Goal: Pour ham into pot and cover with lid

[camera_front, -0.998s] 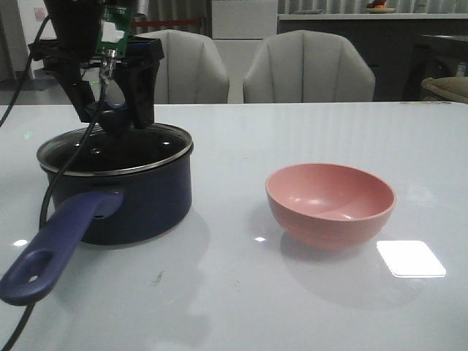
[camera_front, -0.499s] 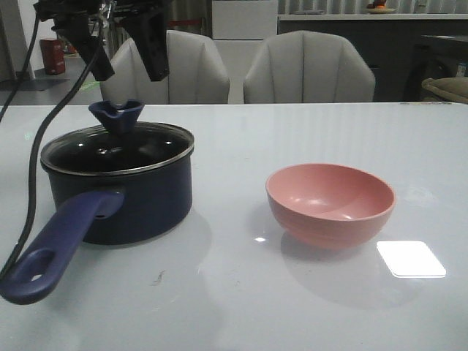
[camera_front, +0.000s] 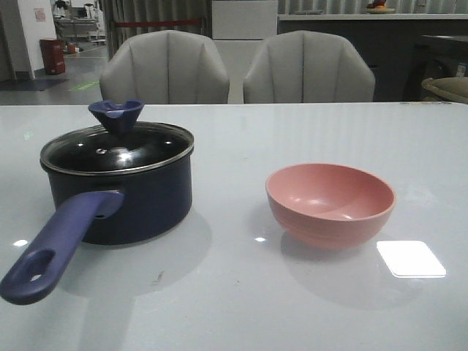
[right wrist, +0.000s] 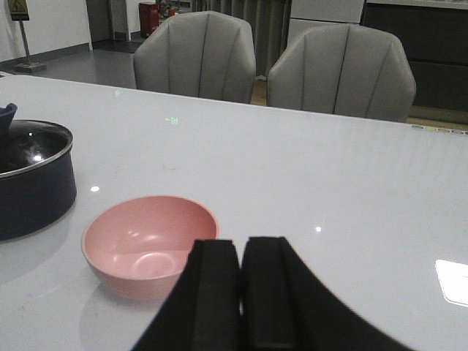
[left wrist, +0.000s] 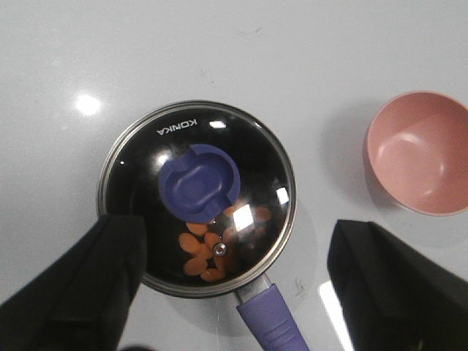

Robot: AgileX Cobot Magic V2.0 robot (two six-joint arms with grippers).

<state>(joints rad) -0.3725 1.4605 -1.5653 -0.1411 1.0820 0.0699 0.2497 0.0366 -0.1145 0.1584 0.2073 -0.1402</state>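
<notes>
The navy pot [camera_front: 121,201] stands at the table's left with its purple handle [camera_front: 55,245] toward the front. The glass lid [camera_front: 117,148] sits flat on its rim, blue knob [camera_front: 115,115] upright. Through the lid [left wrist: 197,197] in the left wrist view I see the ham [left wrist: 208,248], several orange slices on the pot's black floor. My left gripper [left wrist: 234,281] hangs high above the pot, open and holding nothing, out of the front view. My right gripper [right wrist: 240,252] is shut and empty, near the pink bowl [right wrist: 150,243].
The empty pink bowl [camera_front: 330,203] stands right of the middle of the white table [camera_front: 241,292]. Two grey chairs [camera_front: 238,67] stand behind the far edge. A bright light patch [camera_front: 410,258] reflects on the table at front right.
My left gripper rose off the lid's knob and went up out of the front view. The lid stays on the pot.
</notes>
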